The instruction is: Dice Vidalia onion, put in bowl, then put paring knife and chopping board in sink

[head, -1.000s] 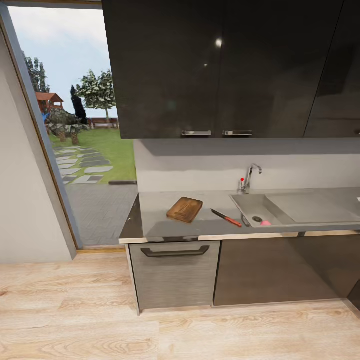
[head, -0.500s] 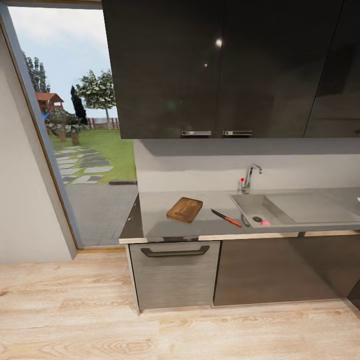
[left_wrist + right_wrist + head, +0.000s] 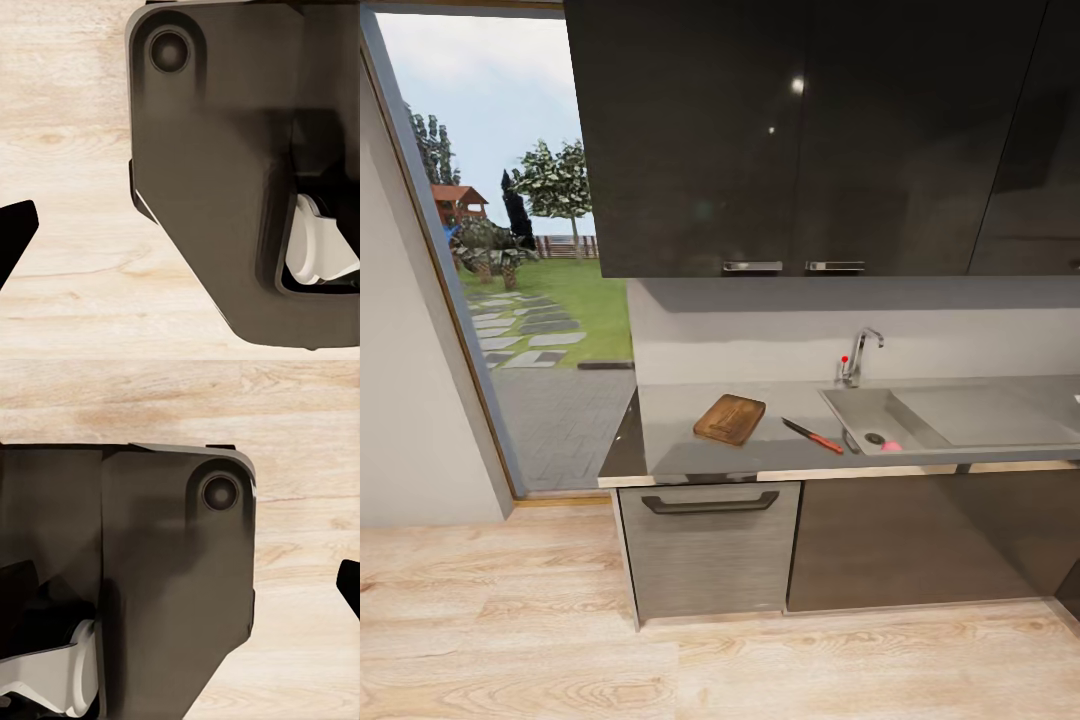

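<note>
Kitchen counter ahead, grippers out of reach of it

The board sits about at the centre of the head view, knife [image 3: 812, 435] and sink [image 3: 880, 420] right of centre, along the grey countertop [image 3: 680, 440]. The wooden board lies at an angle left of the knife, apart from it. The knife, dark blade and red handle, lies between the board and the sink, its handle end near the basin's left rim. Inside the basin a small pinkish onion [image 3: 891, 446] rests just beside the round drain [image 3: 874, 438], at the front edge. The chrome faucet [image 3: 858, 355] with its red knob stands behind the basin.

Dark upper cabinets [image 3: 810, 130] fill the top of the frame; a grey drawer [image 3: 710, 545] with a bar handle sits below the counter. At left, a tall glass opening [image 3: 510, 250] looks onto grass, trees and paving. Light wooden floor [image 3: 510, 630] covers the bottom.

Each wrist view looks down at that wooden floor past a large dark part of the robot's body [image 3: 225, 187] [image 3: 150, 585]. Black fingertips show at the side edge in both, so both pairs of jaws look wide open, and I see nothing held in them.
</note>
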Controlling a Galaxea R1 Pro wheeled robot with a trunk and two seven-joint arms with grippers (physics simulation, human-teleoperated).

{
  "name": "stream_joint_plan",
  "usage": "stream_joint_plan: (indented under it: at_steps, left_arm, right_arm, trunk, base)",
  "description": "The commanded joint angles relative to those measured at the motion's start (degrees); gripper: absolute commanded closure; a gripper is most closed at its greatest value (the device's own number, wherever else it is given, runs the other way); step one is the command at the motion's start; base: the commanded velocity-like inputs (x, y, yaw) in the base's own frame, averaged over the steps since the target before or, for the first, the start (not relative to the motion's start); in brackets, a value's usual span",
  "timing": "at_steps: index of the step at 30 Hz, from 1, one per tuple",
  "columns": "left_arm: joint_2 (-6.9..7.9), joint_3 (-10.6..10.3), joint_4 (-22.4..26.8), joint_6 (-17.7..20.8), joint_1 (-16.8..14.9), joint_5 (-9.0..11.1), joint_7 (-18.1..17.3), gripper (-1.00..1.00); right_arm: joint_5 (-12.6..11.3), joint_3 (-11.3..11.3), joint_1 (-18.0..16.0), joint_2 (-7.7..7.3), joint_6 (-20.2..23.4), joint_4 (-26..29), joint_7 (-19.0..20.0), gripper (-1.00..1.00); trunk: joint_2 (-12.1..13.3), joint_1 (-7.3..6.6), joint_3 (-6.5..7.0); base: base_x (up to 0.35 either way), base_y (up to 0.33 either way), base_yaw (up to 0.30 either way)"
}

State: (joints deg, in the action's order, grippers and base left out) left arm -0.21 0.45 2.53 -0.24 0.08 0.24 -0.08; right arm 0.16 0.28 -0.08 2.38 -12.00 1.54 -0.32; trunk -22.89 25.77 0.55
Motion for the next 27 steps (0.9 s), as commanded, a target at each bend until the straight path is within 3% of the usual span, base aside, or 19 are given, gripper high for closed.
stream_joint_plan:
  at_steps: [1, 11, 22, 26, 27]
  left_arm:
    - [-0.01, 0.0, 0.0, 0.0, 0.0, 0.0, 0.0, -1.00]
    - [-0.01, 0.1, 0.1, -0.1, 0.0, 0.0, 0.0, -1.00]
    - [0.08, 0.1, 0.8, -0.3, 0.0, 0.0, 0.0, -1.00]
    - [0.11, 0.1, 1.6, -1.9, 0.0, 0.0, 0.0, -1.00]
    - [0.11, 0.1, 1.8, -2.6, 0.0, 0.0, 0.0, -1.00]
  right_arm:
    - [0.0, 0.0, 0.0, 0.00, -0.2, 0.0, 0.0, -1.00]
    - [0.2, 0.0, 0.0, -0.17, -0.5, 1.9, 0.0, -1.00]
    - [0.3, 0.0, 0.0, -0.22, 1.0, 25.5, -0.7, -1.00]
    - [0.4, 0.0, -0.1, -0.24, 4.0, 33.5, -2.0, -1.00]
    - [0.3, 0.0, -0.1, -0.20, 7.5, 38.8, -3.2, -1.00]
  trunk:
    - [0.0, 0.02, -0.01]
    - [0.0, 0.02, -0.01]
    - [0.0, 0.02, -0.01]
    - [0.0, 0.02, -0.01]
    - [0.0, 0.02, -0.01]
  base:
    - [0.000, 0.000, 0.000]
    - [0.000, 0.000, 0.000]
    - [0.000, 0.000, 0.000]
    - [0.000, 0.000, 0.000]
    - [0.000, 0.000, 0.000]
